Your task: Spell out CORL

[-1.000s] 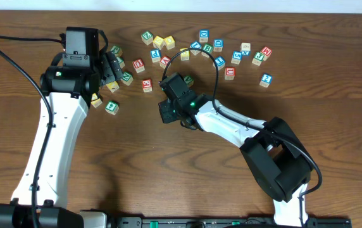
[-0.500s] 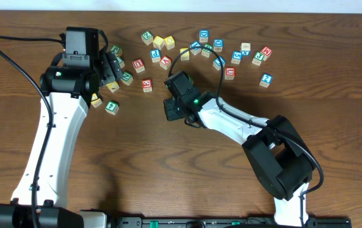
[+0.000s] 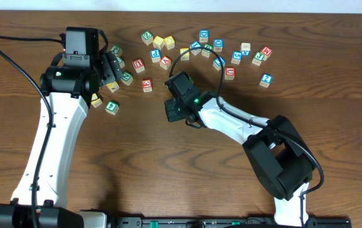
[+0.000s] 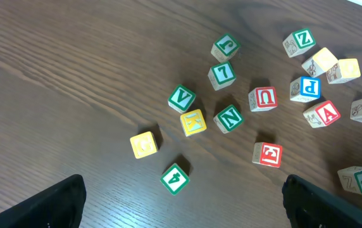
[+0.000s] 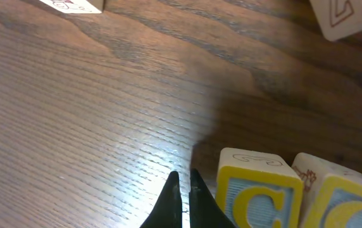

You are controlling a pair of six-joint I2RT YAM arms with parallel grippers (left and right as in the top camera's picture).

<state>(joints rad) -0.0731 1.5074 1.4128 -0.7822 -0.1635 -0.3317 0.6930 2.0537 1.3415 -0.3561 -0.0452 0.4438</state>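
In the right wrist view my right gripper [image 5: 182, 190] is shut with nothing in it, its tips low over the wood just left of a cube with a yellow C on blue [image 5: 260, 189]. A second yellow-lettered cube [image 5: 347, 197] touches that cube's right side; its letter is cut off. From overhead the right gripper [image 3: 171, 109] sits mid-table and hides both cubes. My left gripper [image 4: 184, 209] stands wide open over the left cluster, a green 4 cube [image 4: 174, 178] well below its fingers [image 4: 42, 204], untouched. I cannot single out the R and L cubes in the scatter.
Loose cubes lie along the table's far side [image 3: 231, 54]. Under the left arm are a plain yellow cube [image 4: 144, 144], a yellow K [image 4: 193, 121], green V [image 4: 181, 98] and N [image 4: 228, 118], and red U [image 4: 262, 98] and E [image 4: 268, 154]. A red-lettered cube [image 5: 73, 5] lies beyond the right gripper.
The right arm shifted a little to the right and is still moving. The left arm has not moved.
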